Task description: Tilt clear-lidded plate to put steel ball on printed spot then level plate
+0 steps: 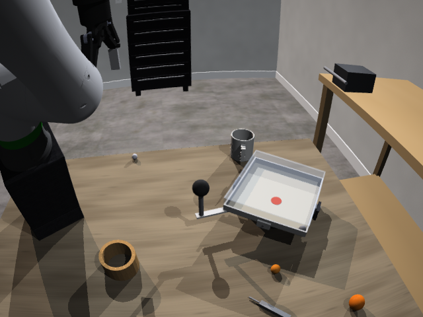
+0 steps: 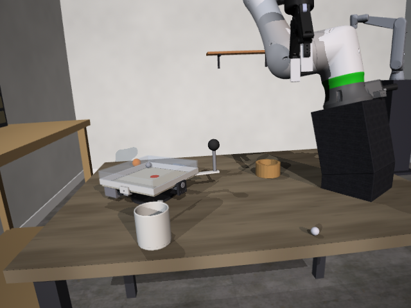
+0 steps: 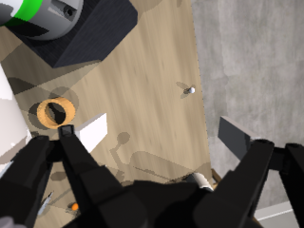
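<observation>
At plate (image 1: 238, 208) corner: steel ball (image 1: 303, 227); gripper (image 2: 300, 71) open.

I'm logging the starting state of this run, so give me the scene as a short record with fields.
gripper: open, empty, raised high, far from the plate
plate: clear-lidded, on its tilt base, looks slightly tilted
steel ball: in a plate corner, off the spot
printed spot: red, near plate centre
handle: upright black-knobbed lever beside the plate
loose objects: grey cup, wooden ring, two orange balls, small white ball
task status: not begun
</observation>
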Tool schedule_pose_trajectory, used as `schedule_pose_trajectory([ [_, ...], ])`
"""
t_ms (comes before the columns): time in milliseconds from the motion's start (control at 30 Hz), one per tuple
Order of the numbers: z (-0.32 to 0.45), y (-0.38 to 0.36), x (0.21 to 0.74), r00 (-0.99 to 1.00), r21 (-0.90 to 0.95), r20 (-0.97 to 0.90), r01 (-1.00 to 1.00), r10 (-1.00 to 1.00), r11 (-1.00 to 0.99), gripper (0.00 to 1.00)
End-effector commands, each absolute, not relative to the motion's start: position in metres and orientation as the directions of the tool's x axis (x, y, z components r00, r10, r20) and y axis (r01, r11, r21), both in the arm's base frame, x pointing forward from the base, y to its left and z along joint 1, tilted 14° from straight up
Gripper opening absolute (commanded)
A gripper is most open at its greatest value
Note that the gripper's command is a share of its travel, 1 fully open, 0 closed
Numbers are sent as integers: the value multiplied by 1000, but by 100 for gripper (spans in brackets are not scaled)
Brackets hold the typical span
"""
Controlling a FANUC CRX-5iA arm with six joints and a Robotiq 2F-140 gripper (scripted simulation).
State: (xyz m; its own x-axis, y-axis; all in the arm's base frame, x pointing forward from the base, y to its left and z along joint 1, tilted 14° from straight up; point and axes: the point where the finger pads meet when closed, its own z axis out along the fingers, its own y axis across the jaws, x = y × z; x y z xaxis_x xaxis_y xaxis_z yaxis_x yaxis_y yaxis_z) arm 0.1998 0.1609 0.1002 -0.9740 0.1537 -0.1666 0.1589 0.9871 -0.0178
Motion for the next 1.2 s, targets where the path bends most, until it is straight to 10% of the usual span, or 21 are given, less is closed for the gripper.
schedule_pose_trajectory([
  [0, 100, 161, 200, -974, -17, -167, 159, 154, 987, 100],
  [667, 100, 161, 204, -969, -15, -169, 183, 178, 983, 100],
  [1167, 80, 123, 316, -743, 36, -211, 643, 635, 765, 100],
])
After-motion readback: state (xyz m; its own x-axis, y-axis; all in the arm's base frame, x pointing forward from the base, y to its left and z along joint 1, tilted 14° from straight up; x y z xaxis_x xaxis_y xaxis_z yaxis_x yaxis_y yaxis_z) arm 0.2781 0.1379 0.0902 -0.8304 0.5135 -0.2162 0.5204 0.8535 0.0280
